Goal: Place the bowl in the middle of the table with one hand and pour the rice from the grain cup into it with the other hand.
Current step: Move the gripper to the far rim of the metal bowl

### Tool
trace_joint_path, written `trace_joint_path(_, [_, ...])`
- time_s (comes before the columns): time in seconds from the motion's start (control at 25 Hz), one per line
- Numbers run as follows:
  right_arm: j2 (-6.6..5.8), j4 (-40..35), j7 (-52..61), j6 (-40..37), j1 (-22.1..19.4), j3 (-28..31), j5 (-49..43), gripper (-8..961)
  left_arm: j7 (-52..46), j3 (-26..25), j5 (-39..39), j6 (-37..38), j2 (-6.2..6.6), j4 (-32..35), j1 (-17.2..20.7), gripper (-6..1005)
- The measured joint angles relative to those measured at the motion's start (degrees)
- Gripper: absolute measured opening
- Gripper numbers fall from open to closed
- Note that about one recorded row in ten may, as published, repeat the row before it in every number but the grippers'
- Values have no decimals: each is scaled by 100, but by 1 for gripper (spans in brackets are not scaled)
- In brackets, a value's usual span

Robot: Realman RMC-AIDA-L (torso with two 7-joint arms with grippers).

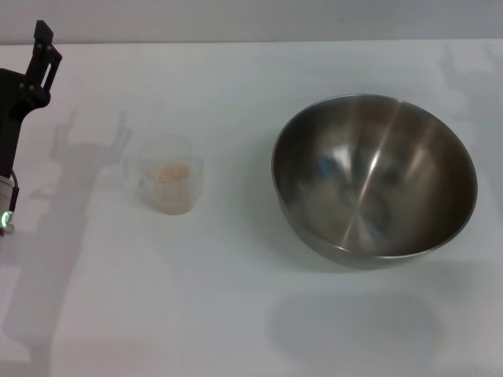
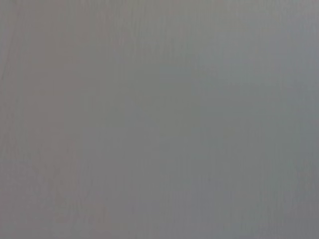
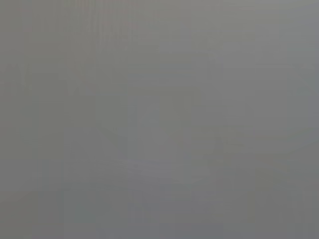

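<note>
In the head view a large stainless-steel bowl [image 1: 375, 177] stands on the white table [image 1: 236, 314], right of centre, and it holds nothing. A small clear grain cup [image 1: 167, 175] stands to its left, upright, with pale beige rice [image 1: 171, 173] in it. My left gripper [image 1: 42, 49] is at the far left edge, raised, well left of the cup and touching nothing. My right gripper is out of view. Both wrist views show only a plain grey field.
The left arm's black body [image 1: 12, 133] runs down the left edge of the head view. Its shadow [image 1: 75, 169] falls on the table beside the cup. The table's far edge [image 1: 251, 41] runs along the top.
</note>
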Motion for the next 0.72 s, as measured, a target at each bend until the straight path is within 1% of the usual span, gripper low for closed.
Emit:
trace_joint_path(0.04, [-3, -467, 1, 540, -136, 51, -87, 639, 3, -2, 1, 0, 1, 2, -4, 828])
trace_joint_path(0.08, [6, -1365, 22, 1744, -383, 168, -326, 637, 3, -2, 1, 0, 1, 2, -4, 828])
trace_joint_path(0.12, [6, -1365, 22, 1744, -383, 168, -326, 636, 3, -2, 1, 0, 1, 2, -4, 828])
trace_joint_path(0.16, [13, -1741, 31, 2267, -486, 204, -397, 634, 10, -3, 1, -1, 1, 4, -10, 828])
trace_joint_path(0.24, [23, -2593, 29, 3567, -634, 275, -473, 631, 20, -9, 2, -3, 2, 33, -31, 828])
trace_joint_path(0.28, [25, -3416, 24, 4881, -702, 427, -481, 630, 21, -12, 0, -2, 1, 45, -39, 828])
trace_joint_path(0.32, [25, -3416, 24, 4881, -702, 427, -481, 628, 21, -12, 0, -2, 1, 45, -39, 828])
trace_joint_path(0.36, [24, -3874, 17, 5721, -709, 556, -470, 627, 21, -12, -5, -2, 1, 57, -47, 828])
trace_joint_path(0.44, [12, -4564, 12, 7180, -652, 811, -418, 624, 21, -12, -5, 0, 3, 58, -48, 828])
trace_joint_path(0.48, [0, -5131, 7, 8502, -501, 1095, -346, 622, 20, -17, -6, 1, 5, 59, -48, 828])
trace_joint_path(0.52, [0, -5131, 7, 8502, -501, 1095, -346, 621, 19, -24, -6, 2, 5, 59, -49, 828])
trace_joint_path(0.64, [-15, -5663, -4, 10440, -71, 1663, -162, 616, 16, -101, -8, 4, 6, 60, -49, 828])
trace_joint_path(0.68, [-27, -5783, -11, 11506, 259, 2058, -55, 614, 9, -137, -7, 5, 8, 61, -46, 828])
trace_joint_path(0.72, [-27, -5783, -11, 11506, 259, 2058, -55, 613, 5, -154, -9, 5, 10, 61, -43, 828])
